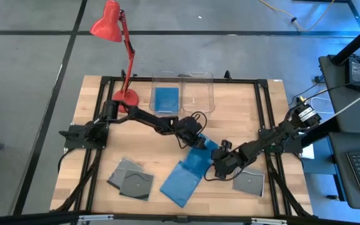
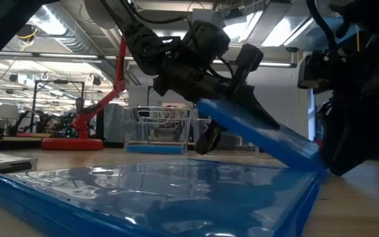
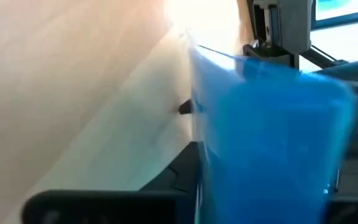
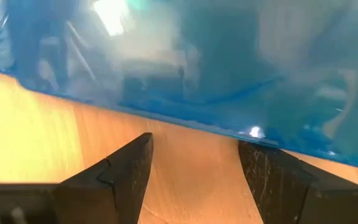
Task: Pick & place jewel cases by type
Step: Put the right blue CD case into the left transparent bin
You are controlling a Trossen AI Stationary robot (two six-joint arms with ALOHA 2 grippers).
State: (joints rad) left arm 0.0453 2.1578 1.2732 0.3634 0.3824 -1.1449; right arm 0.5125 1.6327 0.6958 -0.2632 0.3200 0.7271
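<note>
At the far edge of the table (image 1: 80, 125), you are looking at two clear bins side by side: the left bin (image 1: 165, 80) is already holding one blue jewel case (image 1: 166, 98), while the right bin (image 1: 198, 92) is showing nothing inside. So one of six appears sorted, and five are waiting.

Near the table's middle, your left gripper (image 1: 195, 141) is clamping the upper edge of a second blue case (image 1: 202, 156) and tilting it up; the low view shows its lower edge resting on the third blue case (image 1: 181, 183), which is lying flat towards the near edge. Your right gripper (image 1: 219, 167) is sitting just beside the tilted case with its fingers (image 4: 126, 177) spread apart and holding nothing, the blue edge lying just ahead of them.

Two smoky grey cases (image 1: 130, 180) are overlapping at the near left, and a third grey case (image 1: 249, 181) is lying near the right arm. None of these is binned yet. You are probably in the lifting step for the second blue case, with the grey ones likely bound for the right bin.
</note>
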